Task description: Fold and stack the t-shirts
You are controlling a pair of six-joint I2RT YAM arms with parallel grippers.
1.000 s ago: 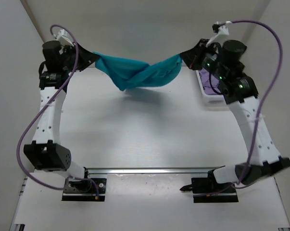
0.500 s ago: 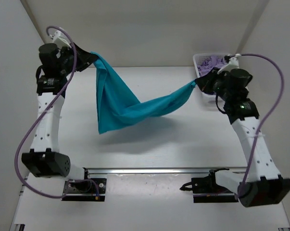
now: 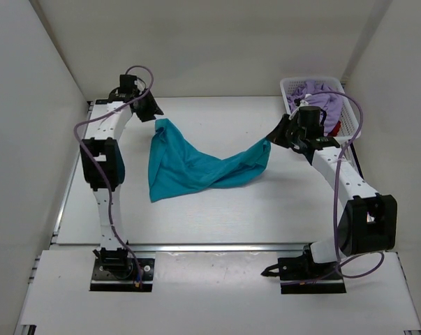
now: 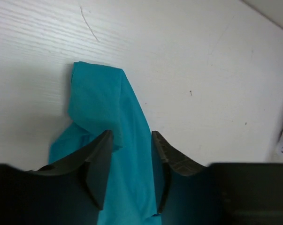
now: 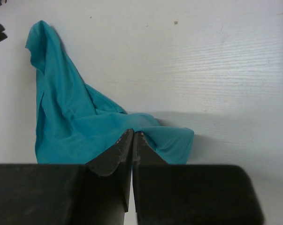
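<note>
One shirt is out on the table (image 3: pixel 217 216), two are waiting. The teal t-shirt (image 3: pixel 189 167) lies mid-table, spread but twisted. It has a wide bunched lobe on the left, a narrowing band running right, and one corner pointing toward the back-left. Not flat.

The white basket (image 3: pixel 288 89) at the back-right holds the lavender t-shirt (image 3: pixel 320 94) heaped up. A sliver of the red t-shirt (image 3: pixel 338 128) shows at its near end. Neither is folded.

Left gripper (image 4: pixel 132 138): low over the teal shirt's back-left corner, jaws parted roughly halfway. No cloth is in the gap; the corner lies below on the table. It looks loose, not pinched.

Right gripper (image 5: pixel 133 132): jaws fully closed, pinching the teal shirt's right-hand corner. That corner sits lifted off the surface.

Step, my read: laying out and flattening the first shirt, before any fold. The stack isn't started, so it's early in the task.

Next move needs:
- Set the right corner down under some tension so the twist comes out, or regrip both ends and pull flat.
- Lift the left gripper clear of that corner.
- Hold off on folding until sleeves and hem can be told apart. Right now I can't identify them.
</note>
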